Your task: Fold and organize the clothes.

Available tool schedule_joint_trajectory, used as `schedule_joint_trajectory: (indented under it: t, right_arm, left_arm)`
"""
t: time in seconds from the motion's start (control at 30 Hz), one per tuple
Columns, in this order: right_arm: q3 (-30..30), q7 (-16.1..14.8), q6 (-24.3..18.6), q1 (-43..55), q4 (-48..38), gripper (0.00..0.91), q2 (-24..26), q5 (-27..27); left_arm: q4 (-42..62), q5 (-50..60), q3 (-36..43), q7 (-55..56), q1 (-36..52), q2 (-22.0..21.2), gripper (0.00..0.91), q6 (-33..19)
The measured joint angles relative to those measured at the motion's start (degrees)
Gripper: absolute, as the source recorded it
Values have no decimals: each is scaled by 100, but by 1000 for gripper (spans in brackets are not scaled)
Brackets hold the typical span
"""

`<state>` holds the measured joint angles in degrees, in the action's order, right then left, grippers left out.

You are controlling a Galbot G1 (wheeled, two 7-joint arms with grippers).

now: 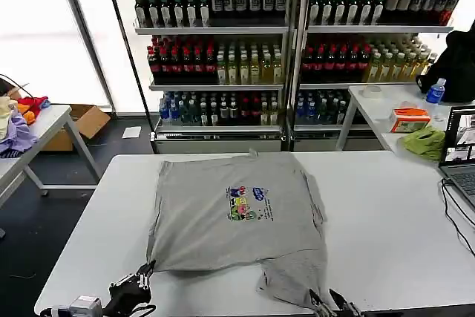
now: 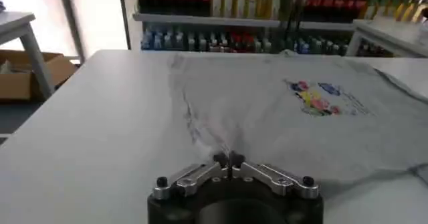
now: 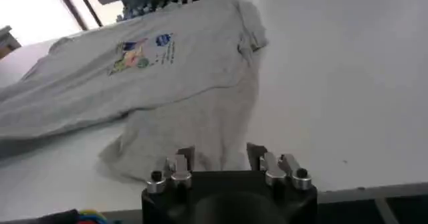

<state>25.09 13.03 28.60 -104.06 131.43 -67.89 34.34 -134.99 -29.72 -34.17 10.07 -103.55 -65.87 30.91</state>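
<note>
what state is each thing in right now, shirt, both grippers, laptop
shirt: lying print-up on the white table, flat except one part bunched and trailing toward the near right edge
left gripper: shut on the shirt's near left corner
right gripper: open, at the trailing part of the shirt near the table edge
laptop: open, screen lit

Left tool (image 2: 229, 160) pinched closed on the grey shirt's (image 2: 294, 122) edge, on white table (image 2: 100, 132)
</note>
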Motion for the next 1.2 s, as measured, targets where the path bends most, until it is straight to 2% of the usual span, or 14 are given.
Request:
schedule_joint_trajectory:
  t: [0.43,0.83,1.2]
  right_arm:
    - [-234,-40,63,171,-112,0,48,192]
    - [203,-188,186,-137,95,0,182,860]
    - [703,-507,204,-1009,729,0,307,1312]
  left_arm:
    - [57,-80,-28,-25,61,-3,0,-1]
    - [61,-160,-39,-30,79,13,0,2]
    - [-188,-219,-120,-31,-180,9,0,136]
